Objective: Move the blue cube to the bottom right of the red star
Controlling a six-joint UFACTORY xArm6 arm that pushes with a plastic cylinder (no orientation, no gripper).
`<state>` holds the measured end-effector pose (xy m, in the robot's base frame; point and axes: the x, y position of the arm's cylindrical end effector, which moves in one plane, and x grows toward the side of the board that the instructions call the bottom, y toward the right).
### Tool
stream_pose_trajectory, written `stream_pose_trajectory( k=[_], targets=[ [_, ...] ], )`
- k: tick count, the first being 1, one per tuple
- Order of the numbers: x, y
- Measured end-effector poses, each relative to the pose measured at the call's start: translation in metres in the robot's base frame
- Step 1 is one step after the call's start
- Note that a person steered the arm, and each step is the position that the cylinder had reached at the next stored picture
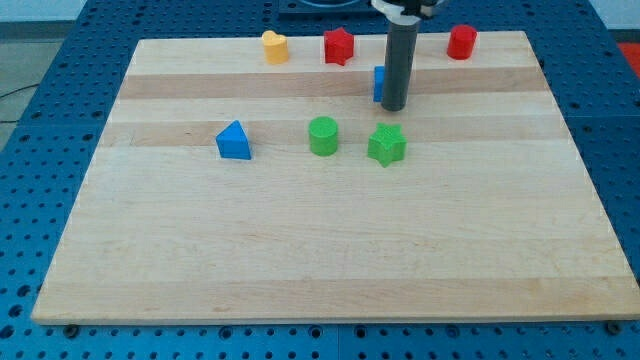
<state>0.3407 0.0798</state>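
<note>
Blue cube (379, 83) mostly hidden behind my tip (394, 107), orientation unclear

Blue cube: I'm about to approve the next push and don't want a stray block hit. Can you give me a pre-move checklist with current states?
1. Blue cube located: ok, mostly hidden behind the rod.
2. My tip against the cube: cannot tell; it sits at its right side.
3. Red star in view: ok, up-left of the cube.
4. Cube already bottom right of the star: ok, roughly.
5. Green star out of the way: ok, below my tip.
</note>
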Motion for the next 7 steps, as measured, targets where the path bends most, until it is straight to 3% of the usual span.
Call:
stream_pose_trajectory(
  k=[2, 4, 7],
  targets=[
    [0.0, 0.005],
    [-0.044, 0.03],
    [-0.02, 0.01]
  ],
)
